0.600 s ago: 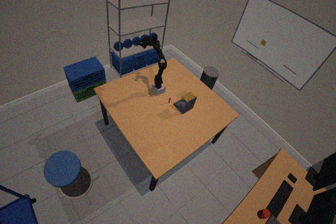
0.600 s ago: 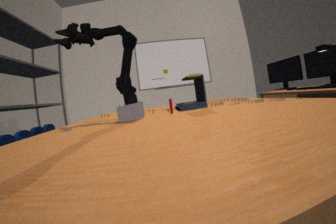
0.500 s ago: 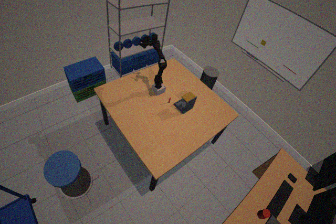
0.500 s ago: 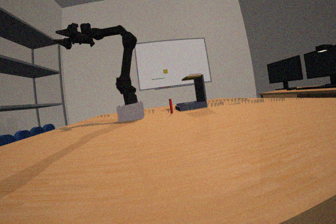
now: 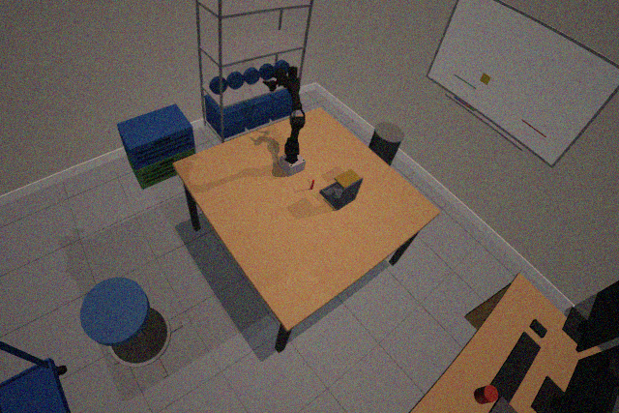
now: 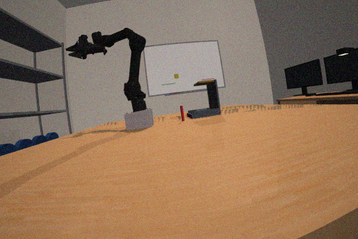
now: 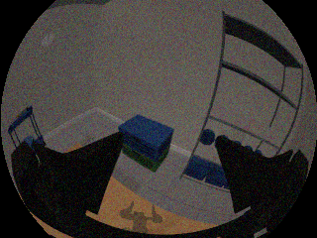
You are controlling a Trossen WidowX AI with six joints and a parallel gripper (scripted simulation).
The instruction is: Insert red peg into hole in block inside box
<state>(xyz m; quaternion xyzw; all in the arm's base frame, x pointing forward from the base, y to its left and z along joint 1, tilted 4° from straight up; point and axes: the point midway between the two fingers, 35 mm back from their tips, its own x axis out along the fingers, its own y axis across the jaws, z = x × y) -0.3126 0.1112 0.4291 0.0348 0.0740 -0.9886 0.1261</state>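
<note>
The red peg (image 5: 312, 184) (image 6: 182, 113) stands upright on the table (image 5: 319, 253) (image 6: 173, 172), between the arm's base and the box. The dark box (image 5: 351, 193) (image 6: 213, 95) has its back wall on the far side from the peg, and its yellow-topped roof (image 5: 348, 178) sticks out towards the peg side. A grey block (image 5: 336, 191) shows dimly on the box floor; its hole cannot be made out. My gripper (image 6: 67, 52) (image 7: 171, 140) is open and empty, held high on the side away from the box, far from the peg.
The arm's pale base (image 5: 292, 165) (image 6: 139, 119) stands near the peg. A metal shelf rack (image 5: 220, 48) (image 7: 213, 104) with blue bins stands behind the table edge. Stacked blue and green crates (image 5: 157, 140) (image 7: 148, 136) stand beside it. A whiteboard (image 5: 524, 63) (image 6: 184, 62) is on the wall.
</note>
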